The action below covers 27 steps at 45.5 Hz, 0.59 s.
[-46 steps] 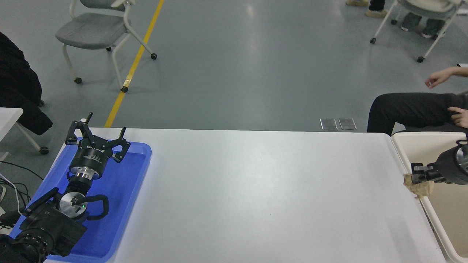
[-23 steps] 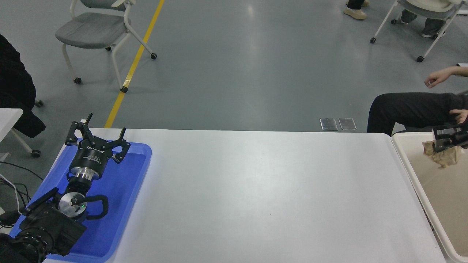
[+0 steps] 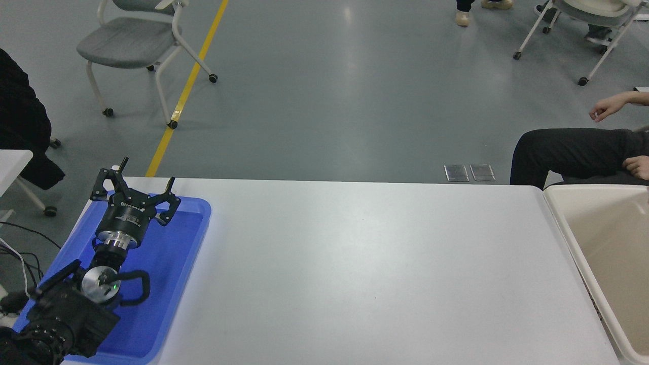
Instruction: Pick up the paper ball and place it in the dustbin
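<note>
The cream-beige dustbin [image 3: 560, 228] stands at the table's right edge, cut off by the picture's right side; the part of its inside that shows is bare. The paper ball is out of view. My right gripper and arm are out of view too. My left gripper [image 3: 136, 187] is parked at the lower left, open and empty, over the blue tray [image 3: 177, 263].
A seated person's legs [image 3: 568, 152] and hands [image 3: 603, 109] are at the far right behind the dustbin. A grey wheeled chair [image 3: 137, 45] stands on the floor at the far left, another at the top right.
My right gripper, shut on the paper ball, moved from the dustbin's near rim to over its far part, then left the picture to the right with the ball.
</note>
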### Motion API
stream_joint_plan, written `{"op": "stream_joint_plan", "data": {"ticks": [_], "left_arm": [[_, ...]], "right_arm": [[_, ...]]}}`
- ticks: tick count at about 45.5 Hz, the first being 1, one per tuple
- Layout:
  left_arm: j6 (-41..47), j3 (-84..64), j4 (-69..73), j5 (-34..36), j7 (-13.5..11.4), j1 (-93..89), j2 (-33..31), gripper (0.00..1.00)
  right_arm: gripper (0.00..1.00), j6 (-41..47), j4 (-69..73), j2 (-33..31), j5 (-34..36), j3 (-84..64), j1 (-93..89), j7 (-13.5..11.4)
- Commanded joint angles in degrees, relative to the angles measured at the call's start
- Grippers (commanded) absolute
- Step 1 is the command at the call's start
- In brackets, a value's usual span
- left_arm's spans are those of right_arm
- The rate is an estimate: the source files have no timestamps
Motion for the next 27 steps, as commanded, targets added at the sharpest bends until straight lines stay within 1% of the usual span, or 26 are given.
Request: {"op": "stream_joint_plan", "data": {"ticks": [1,6,11,22,27], "left_arm": [[0.0,0.0,0.0,0.0,0.0,0.0,0.0,1.0],[0.0,0.0,0.0,0.0,0.0,-0.1,0.0,1.0],[0.0,0.0,0.0,0.0,0.0,-0.1,0.0,1.0],[0.0,0.0,0.0,0.0,0.0,-0.1,0.0,1.0],[0.0,0.0,0.0,0.0,0.0,-0.1,0.0,1.0]], "right_arm": [[0.0,-2.0,-18.8,-4.1,-3.7,21.1,-26.7,0.2],[0.0,-5.3,-26.0,-1.1,-3.7,33.6,-41.1,0.2],[0.0,-9.5,-31.5,2.6,-3.6,42.0,-51.7,0.2],[0.0,-20.7,-39.7,12.6,-1.8,51.1,-67.0,0.1],[0.0,-24.5,-44.6,18.7,2.1,54.1,-71.5,-0.1]]}}
